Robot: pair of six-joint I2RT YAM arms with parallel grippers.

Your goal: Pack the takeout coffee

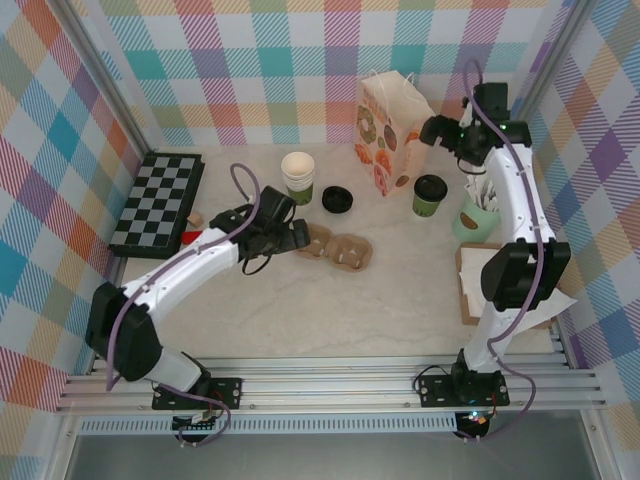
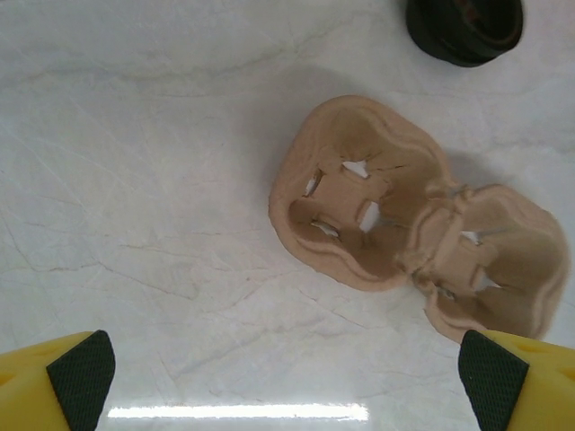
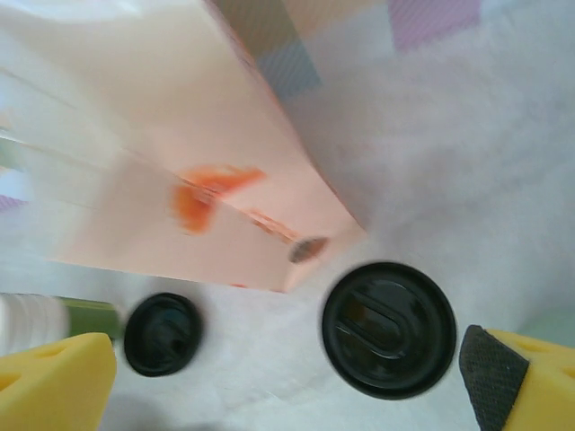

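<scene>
Left gripper [image 2: 287,382]: you will find its jaws spread wide with nothing between them. The black pads [image 2: 83,375] sit at the lower corners of the wrist view, above bare table [image 2: 135,180]. Just ahead of the pads lies the two-well pulp cup carrier [image 2: 413,238], flat on the table with both wells empty. From overhead, the left gripper [image 1: 298,236] is at the left end of the cup carrier [image 1: 340,248]; you cannot tell whether they touch. Right gripper [image 3: 274,386]: its jaws are likewise spread wide and hold nothing. Its wrist view is blurred. Between and just ahead of the fingers stands the takeout coffee [image 3: 389,329], upright, with its black lid seated on the rim. From overhead, the right gripper [image 1: 432,130] hangs beside the right face of the paper bag [image 1: 390,135], behind the takeout coffee [image 1: 430,193] and apart from it. The coffee stands just off the bag's front right corner, with the mint-green cup [image 1: 475,215] of white sticks near it on the right. Left of the bag, a loose black lid [image 1: 337,200] lies on the table beside the stack of cups [image 1: 298,177]. A chessboard [image 1: 158,203] lies at the far left, well apart.
</scene>
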